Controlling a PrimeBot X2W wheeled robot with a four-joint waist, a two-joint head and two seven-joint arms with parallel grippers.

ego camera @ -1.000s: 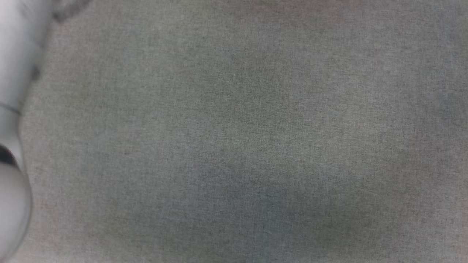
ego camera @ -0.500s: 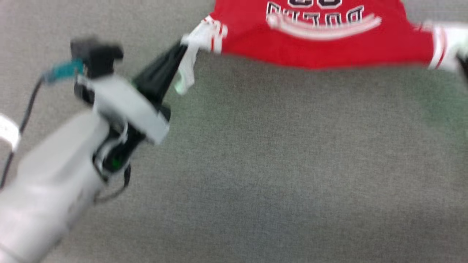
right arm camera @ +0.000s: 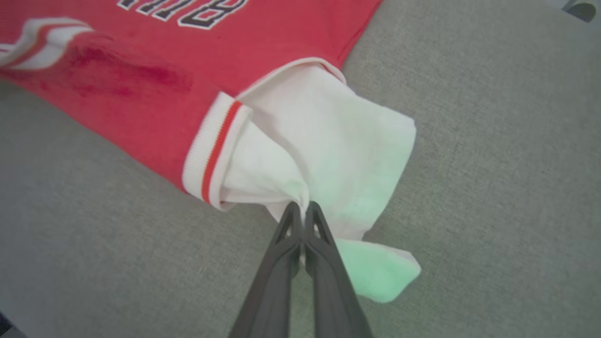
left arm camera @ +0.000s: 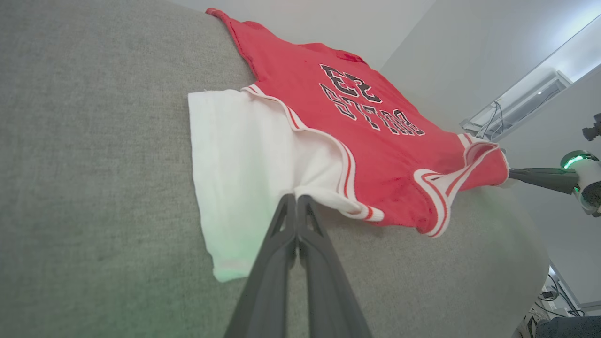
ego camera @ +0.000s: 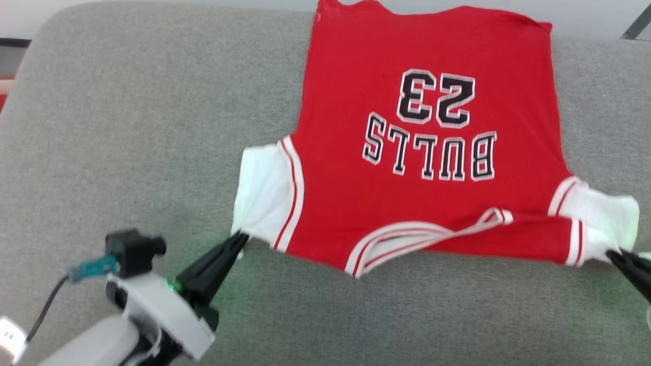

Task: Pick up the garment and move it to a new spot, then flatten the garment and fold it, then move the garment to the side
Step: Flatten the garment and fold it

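Here I have the garment (ego camera: 356, 213) spread front-up on the grey fabric surface (ego camera: 127, 127), the hem at the far edge and the collar (ego camera: 407, 239) on my side; in the head view the black "BULLS" lettering (ego camera: 430, 152) and the number 23 (ego camera: 436, 97) read upside down; the left pincer (ego camera: 240, 238) is at the lower left, its two dark fingers pressed together on the near corner of the white left sleeve (ego camera: 262, 193); the left wrist view confirms it, the left pincer (left arm camera: 296, 197) closed with the white cloth bunched at the tips and the garment (left arm camera: 375, 141) running away beyond; over on the right the right pincer (ego camera: 615, 254) is at the picture's edge, nipping the white right sleeve (ego camera: 605, 213); its own wrist view shows the right pincer (right arm camera: 304, 206) clamped tight on a gathered fold of that sleeve, with the red of the garment (right arm camera: 164, 94) and its striped trim just to the left; a green glow tints the cloth by both sets of tips; the near edge with the collar looks pulled between the two grips, and the red body lies fairly flat, with a fold along the right shoulder.
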